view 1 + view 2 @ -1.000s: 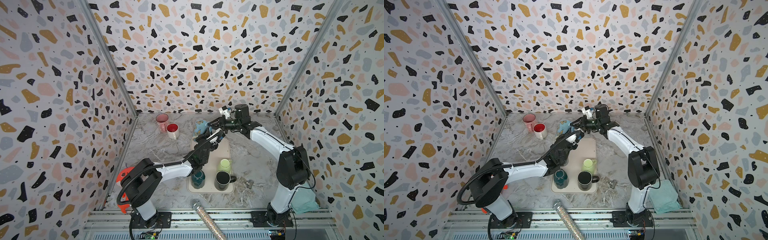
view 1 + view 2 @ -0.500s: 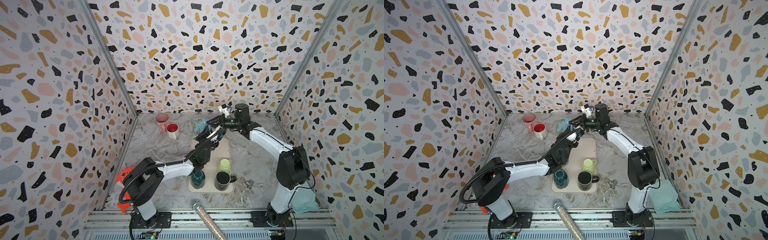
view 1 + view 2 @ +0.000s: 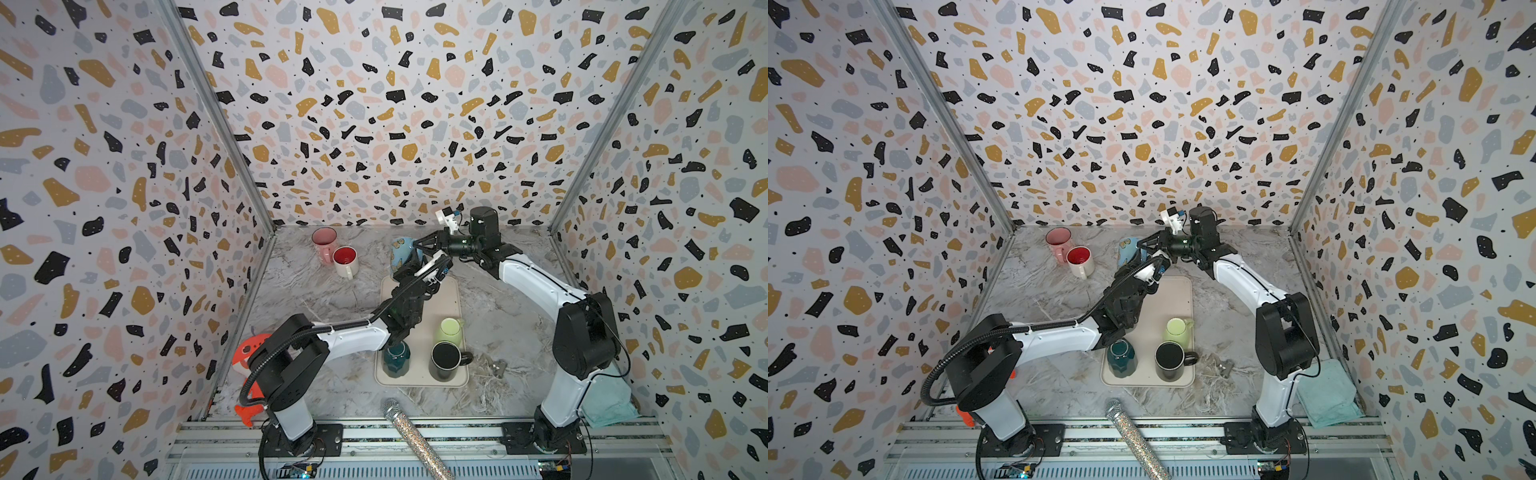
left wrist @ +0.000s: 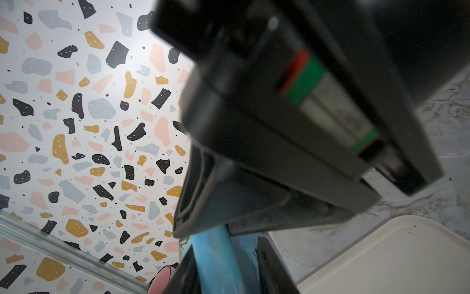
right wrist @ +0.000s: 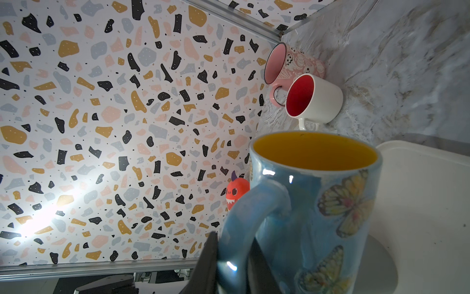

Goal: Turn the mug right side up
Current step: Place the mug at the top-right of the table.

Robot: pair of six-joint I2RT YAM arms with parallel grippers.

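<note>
- Mug: blue with butterflies, yellow inside. It is found lifted clear of the table, just past the far end of the tray, between the two arms.
- Right gripper: clenched on the mug's handle. A finger is seen on each side of the loop in the right wrist view.
- Left gripper: its fingers are set either side of a blue part of the mug in the left wrist view. Whether that part is pressed or let go cannot be told, as the contact is blurred.
- Orientation: only the blue outer wall is shown in both top views and no yellow inside, so the mouth is not turned upward. In the right wrist view the mouth is pointed crosswise to those of the pink mug and the red-lined mug, which stand upright on the table. The mug is judged to be about on its side.
- Progress: the pickup is done, and the turn is judged about half made.
- Left to be done: the mouth is to be brought up, the base set down on table or tray, and both grippers taken off.
</note>
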